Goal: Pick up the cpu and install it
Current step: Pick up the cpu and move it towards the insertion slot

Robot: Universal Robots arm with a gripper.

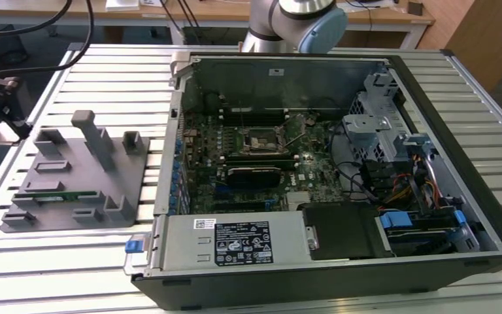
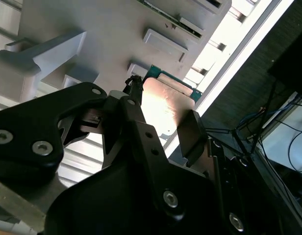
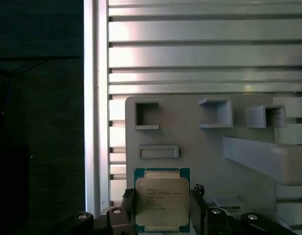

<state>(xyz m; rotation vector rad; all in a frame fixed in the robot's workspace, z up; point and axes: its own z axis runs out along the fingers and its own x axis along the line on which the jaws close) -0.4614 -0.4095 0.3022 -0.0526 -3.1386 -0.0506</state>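
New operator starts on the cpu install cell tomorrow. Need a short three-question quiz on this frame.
1. True or false: the cpu already sits in the motherboard socket.
2. The tool is shut on: A) a screwdriver B) the cpu C) a cable.
3. In the exterior view, what green part lies in the gray fixture?
Key: 1 false, the tool holds the cpu over the gray fixture; 2 B; 3 the memory stick.
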